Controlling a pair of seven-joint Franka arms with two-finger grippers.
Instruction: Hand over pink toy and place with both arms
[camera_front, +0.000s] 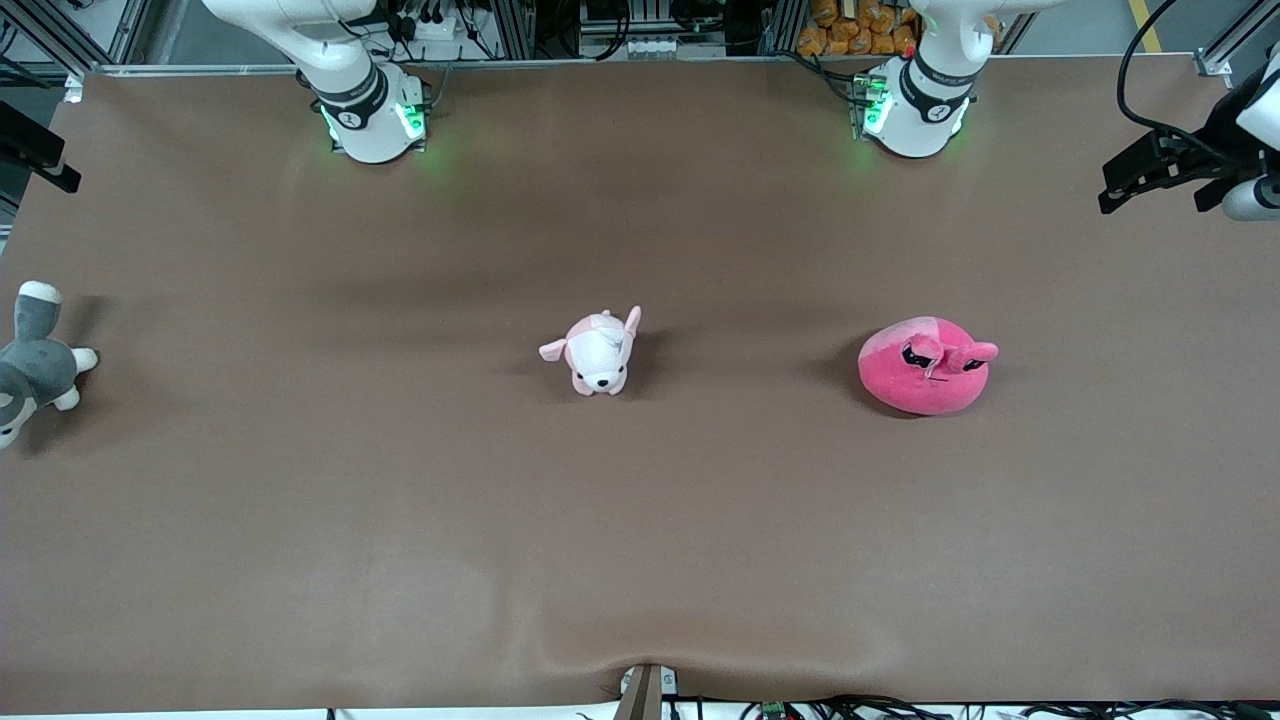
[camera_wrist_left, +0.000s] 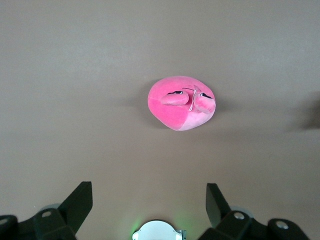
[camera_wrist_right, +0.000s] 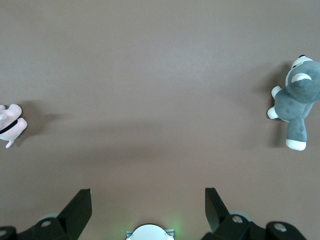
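Note:
The pink toy (camera_front: 925, 365), a round hot-pink plush with black half-lidded eyes, two ear flaps and a lighter pink patch, lies on the brown table toward the left arm's end. It also shows in the left wrist view (camera_wrist_left: 181, 102). My left gripper (camera_wrist_left: 148, 200) is open and empty, high above the table near its own base. My right gripper (camera_wrist_right: 147, 200) is open and empty, high above bare table near its base. Each gripper's hand shows at an edge of the front view; the arm bases with green lights do too.
A small pale pink-and-white plush dog (camera_front: 598, 352) sits mid-table, also at the edge of the right wrist view (camera_wrist_right: 10, 125). A grey-and-white plush (camera_front: 35, 365) lies at the right arm's end, also in the right wrist view (camera_wrist_right: 296, 102). My black left gripper hangs at the left arm's end.

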